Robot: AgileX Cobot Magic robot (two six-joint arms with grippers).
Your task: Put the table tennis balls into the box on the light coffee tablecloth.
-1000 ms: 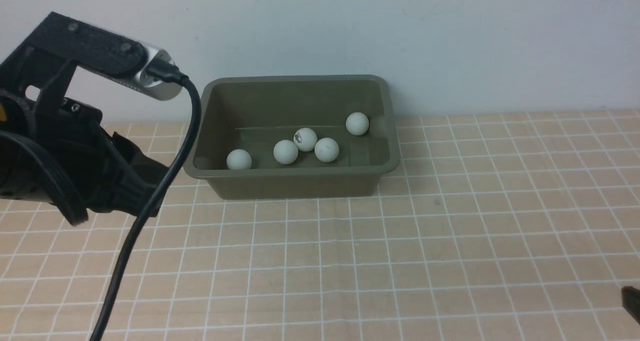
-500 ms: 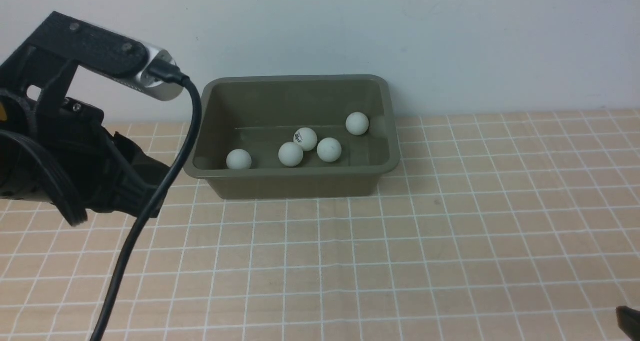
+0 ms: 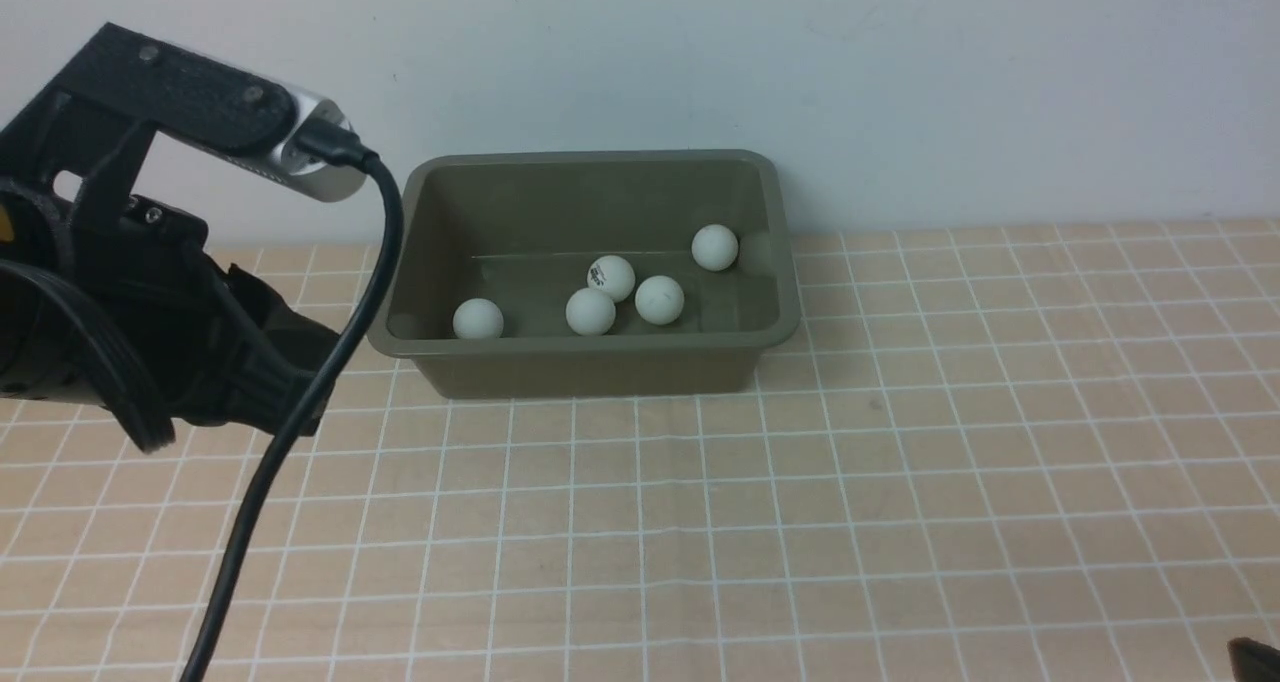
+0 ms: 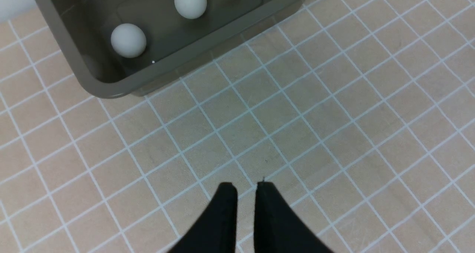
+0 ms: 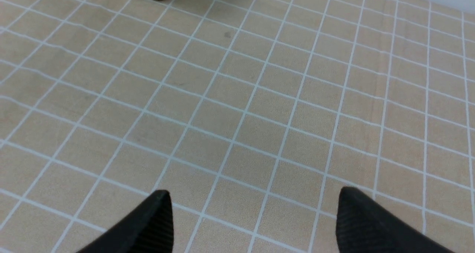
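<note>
Front view: the box (image 3: 590, 374) sits on the light coffee tablecloth (image 3: 900, 482) against the wall (image 3: 950, 82). All five table tennis balls (image 3: 590, 312) lie inside it: one near its left end, three clustered mid-floor, one by the far right wall. One ball shows a dark logo, too small to read. My left arm (image 3: 150, 302) and its cable (image 3: 300, 412) fill the left side, and my fingertips are hidden behind the arm's bulk. A black sliver (image 3: 1255, 655) is cut off at the lower right corner.

Left wrist view: my left claw (image 4: 245, 188) is clenched on nothing, a thin slit between the fingers, over bare cloth near the box corner. Two balls show whole, a third is cropped.

Right wrist view: my right claw (image 5: 254, 197) is released wide and empty above the cloth. Only a scrap of the box corner shows, far off.
</note>
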